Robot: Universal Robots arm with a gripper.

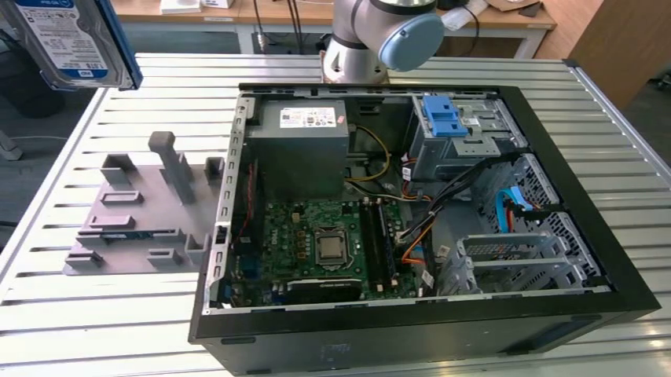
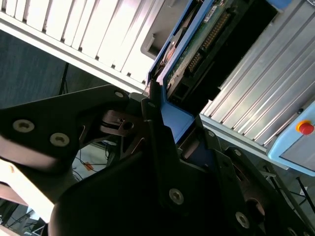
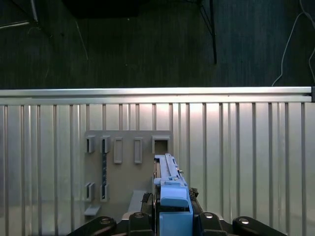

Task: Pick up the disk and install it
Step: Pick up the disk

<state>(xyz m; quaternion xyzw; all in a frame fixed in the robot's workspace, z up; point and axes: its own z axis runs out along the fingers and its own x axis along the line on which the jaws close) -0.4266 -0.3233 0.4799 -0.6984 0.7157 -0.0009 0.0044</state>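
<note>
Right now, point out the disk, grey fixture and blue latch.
disk (image 1: 68, 39), exterior view, its white-and-blue label.
grey fixture (image 1: 141, 216), exterior view, its flat base.
blue latch (image 1: 445, 118), exterior view, its middle.

1. We see a robotics lab or workshop: a robot arm (image 1: 362, 47) stands at the far edge of a slatted aluminium table (image 1: 105, 330).
2. We find an open computer tower (image 1: 419, 330) lying on that table, its boards and cables bared, beside a grey fixture plate (image 1: 137, 212).
3. We notice wooden workbenches (image 1: 283, 14) behind the table in the exterior view.
4. We spot a red button (image 2: 305, 128) on a pale blue housing in the second wrist view.
</note>
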